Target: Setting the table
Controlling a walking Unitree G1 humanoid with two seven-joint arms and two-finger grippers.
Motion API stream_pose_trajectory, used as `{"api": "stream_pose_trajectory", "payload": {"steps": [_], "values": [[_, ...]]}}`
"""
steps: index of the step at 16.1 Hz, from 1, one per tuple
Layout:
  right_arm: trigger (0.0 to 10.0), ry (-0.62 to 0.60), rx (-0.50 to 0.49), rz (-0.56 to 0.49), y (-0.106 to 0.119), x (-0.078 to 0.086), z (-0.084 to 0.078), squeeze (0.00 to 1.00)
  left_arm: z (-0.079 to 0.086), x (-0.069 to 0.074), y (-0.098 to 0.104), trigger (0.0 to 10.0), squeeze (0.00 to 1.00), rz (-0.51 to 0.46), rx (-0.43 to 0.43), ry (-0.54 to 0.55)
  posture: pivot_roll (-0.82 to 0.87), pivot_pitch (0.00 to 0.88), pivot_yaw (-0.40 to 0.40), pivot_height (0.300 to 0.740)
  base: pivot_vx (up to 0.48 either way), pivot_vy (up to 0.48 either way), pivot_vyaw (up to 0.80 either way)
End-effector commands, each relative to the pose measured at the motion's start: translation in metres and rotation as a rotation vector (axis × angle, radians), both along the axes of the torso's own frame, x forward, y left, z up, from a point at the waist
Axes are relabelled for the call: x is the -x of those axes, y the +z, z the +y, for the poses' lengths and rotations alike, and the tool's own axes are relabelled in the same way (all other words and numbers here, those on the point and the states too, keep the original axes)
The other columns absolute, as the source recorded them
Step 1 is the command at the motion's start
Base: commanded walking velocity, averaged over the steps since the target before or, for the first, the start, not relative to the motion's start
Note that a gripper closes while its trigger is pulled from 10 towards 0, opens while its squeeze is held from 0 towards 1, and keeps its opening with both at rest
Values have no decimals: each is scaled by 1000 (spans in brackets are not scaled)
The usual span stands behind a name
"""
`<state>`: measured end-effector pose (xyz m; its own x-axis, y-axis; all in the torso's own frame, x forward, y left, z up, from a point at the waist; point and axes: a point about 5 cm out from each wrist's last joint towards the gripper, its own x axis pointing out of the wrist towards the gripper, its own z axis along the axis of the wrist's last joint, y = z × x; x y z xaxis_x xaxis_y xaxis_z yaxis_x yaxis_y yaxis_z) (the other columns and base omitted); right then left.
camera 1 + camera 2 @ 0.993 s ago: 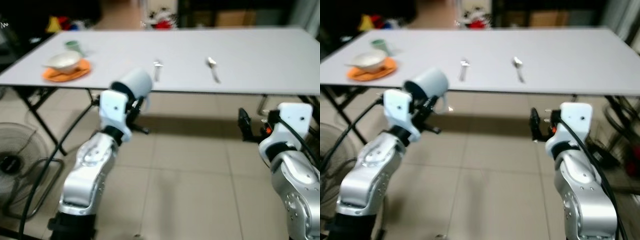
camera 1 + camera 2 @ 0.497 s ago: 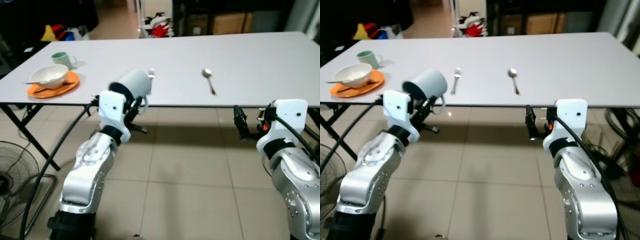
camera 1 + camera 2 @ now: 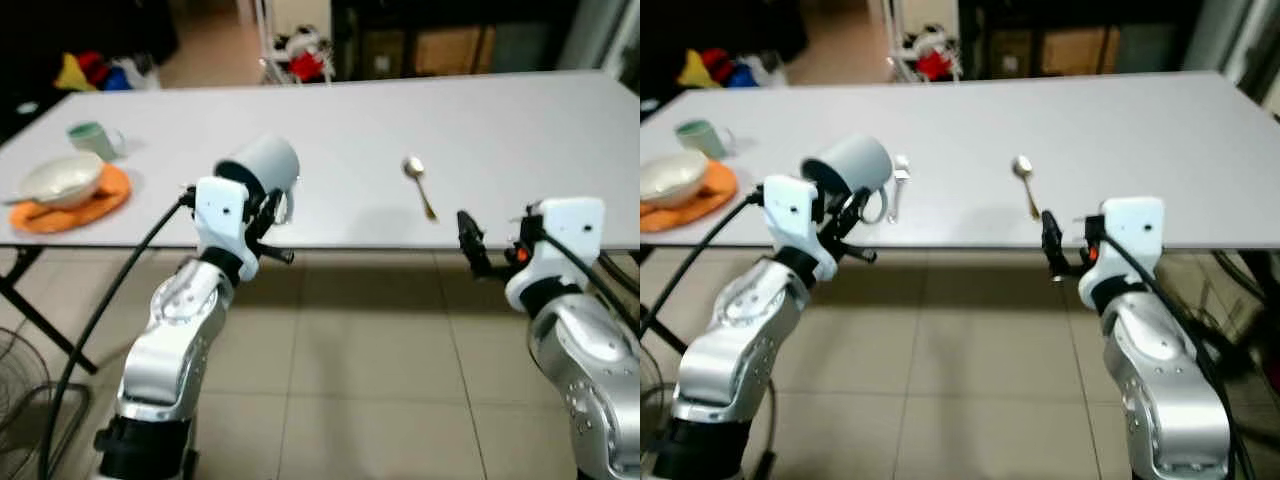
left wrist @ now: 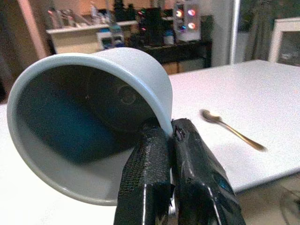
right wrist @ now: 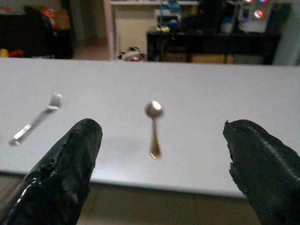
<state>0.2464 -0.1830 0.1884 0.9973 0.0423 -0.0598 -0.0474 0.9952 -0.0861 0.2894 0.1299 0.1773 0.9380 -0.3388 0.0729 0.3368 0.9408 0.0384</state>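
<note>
A pale grey-blue mug (image 3: 262,167) lies tilted on its side in my left gripper (image 4: 169,129), which is shut on the mug's rim at the front edge of the long white table (image 3: 520,120). A gold spoon (image 3: 418,186) lies on the table near the front, and a silver fork (image 3: 896,186) lies just behind the mug. At the table's left end are an orange plate (image 3: 105,195) carrying a white bowl (image 3: 58,178), and a green cup (image 3: 88,136). My right gripper (image 5: 161,164) is open, just short of the table edge and facing the spoon (image 5: 153,123).
Black folding table legs (image 3: 25,295) and a black cable (image 3: 95,330) are at the left over the tiled floor. A fan (image 3: 12,395) sits at the lower left. Dark shelves and clutter (image 3: 300,55) stand beyond the table.
The camera has come closer to the table, so its front edge is now at my grippers. Both arms have moved a little, and the mug stays in the left gripper.
</note>
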Motion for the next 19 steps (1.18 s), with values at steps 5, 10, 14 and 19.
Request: {"api": "stream_pose_trajectory", "payload": {"steps": [5, 10, 14, 19], "values": [[10000, 55, 3, 3, -1, 0, 10, 0, 11, 0, 3, 10000, 0, -18, -10, 35, -16, 0, 82, 740, 425, 0, 0], [10000, 73, 13, 9, -1, 1, 11, 0, 9, 0, 2, 10000, 0, -14, -8, 24, -13, 0, 77, 740, 423, 0, 0], [10000, 79, 22, 10, -1, 1, 11, 0, 8, 0, 0, 10000, 0, -10, -7, 18, -26, 0, 78, 740, 424, 0, 0], [10000, 74, 41, 16, -1, 2, 8, 0, 2, -3, -3, 10000, 0, -3, -7, -19, -51, 0, 99, 740, 422, 0, 0]]}}
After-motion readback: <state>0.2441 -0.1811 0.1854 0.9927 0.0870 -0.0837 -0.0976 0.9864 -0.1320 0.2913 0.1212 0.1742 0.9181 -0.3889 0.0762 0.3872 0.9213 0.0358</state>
